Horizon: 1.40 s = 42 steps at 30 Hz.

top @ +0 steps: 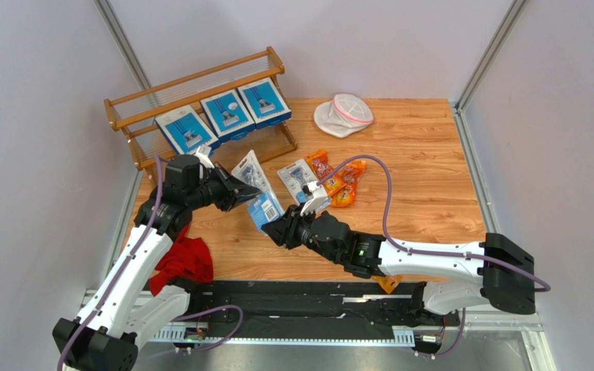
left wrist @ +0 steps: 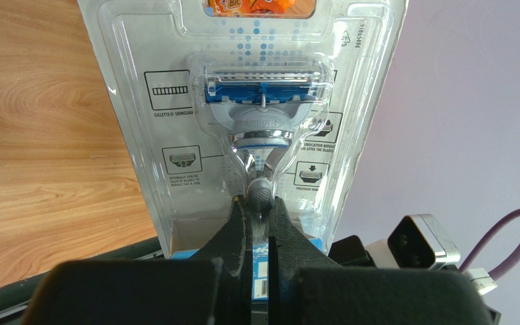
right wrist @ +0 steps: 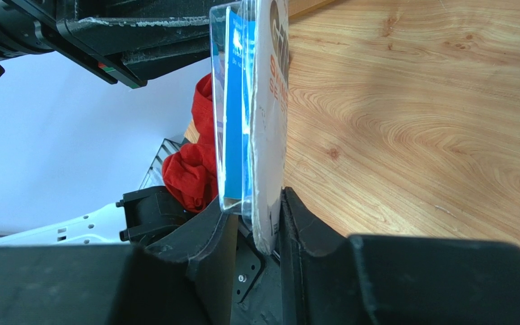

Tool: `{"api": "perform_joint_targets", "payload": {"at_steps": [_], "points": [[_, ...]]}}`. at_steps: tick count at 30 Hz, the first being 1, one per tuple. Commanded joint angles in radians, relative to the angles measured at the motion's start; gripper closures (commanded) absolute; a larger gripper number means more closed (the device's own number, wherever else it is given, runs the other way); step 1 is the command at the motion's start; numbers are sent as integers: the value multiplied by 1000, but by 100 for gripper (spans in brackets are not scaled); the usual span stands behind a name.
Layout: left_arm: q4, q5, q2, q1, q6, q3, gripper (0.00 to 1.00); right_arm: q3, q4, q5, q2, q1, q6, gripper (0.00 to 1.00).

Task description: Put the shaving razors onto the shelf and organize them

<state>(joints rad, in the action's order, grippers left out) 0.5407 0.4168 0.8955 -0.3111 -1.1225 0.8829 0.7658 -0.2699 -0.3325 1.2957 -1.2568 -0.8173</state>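
Since both arms are on the same blister pack, held up off the counter, your next move turns on which one keeps it. In the top view its long axis runs up-left to down-right. The left arm meets it mid-length from the left and the right arm takes the lower blue-label end.

The left gripper is pressed together, pinching the clear bubble over the razor handle, with the razor head pointing away from it. The right gripper straddles the pack's bottom edge with both fingers against it, which reads as a pinch.

The shelf lies up-left of the pack, nearer your left arm, with three blue boxes on the upper tier.

Only the top view shows most of the shelf. The right wrist view gives the pack edge-on, and the left wrist view gives it face-on.
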Motion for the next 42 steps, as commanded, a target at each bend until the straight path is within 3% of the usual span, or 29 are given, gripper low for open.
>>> {"api": "perform_joint_targets", "payload": {"at_steps": [1,9,14,15,18,21,31,33,42], "points": [[-47,63,-41,3,-13,-2,100,-14,-42,-95,-24,4,-39,82],[-68,80,-50,3,3,-18,100,-36,-32,-115,-59,5,-40,94],[-50,79,-50,3,39,-10,79,-20,-26,-102,-55,5,-31,100],[-48,80,-55,3,47,-10,65,-19,-26,-99,-55,5,-29,100],[-13,63,-61,3,78,1,38,-20,-26,-96,-59,5,-25,100],[36,43,-64,3,112,19,29,-22,-26,-94,-68,7,-19,100],[142,-42,-139,3,231,108,15,-19,-6,-96,-82,5,-6,100],[178,-58,-159,3,271,155,1,-16,-5,-79,-79,5,0,100],[415,-187,-135,3,434,410,1,78,32,18,-30,31,10,100]]}}
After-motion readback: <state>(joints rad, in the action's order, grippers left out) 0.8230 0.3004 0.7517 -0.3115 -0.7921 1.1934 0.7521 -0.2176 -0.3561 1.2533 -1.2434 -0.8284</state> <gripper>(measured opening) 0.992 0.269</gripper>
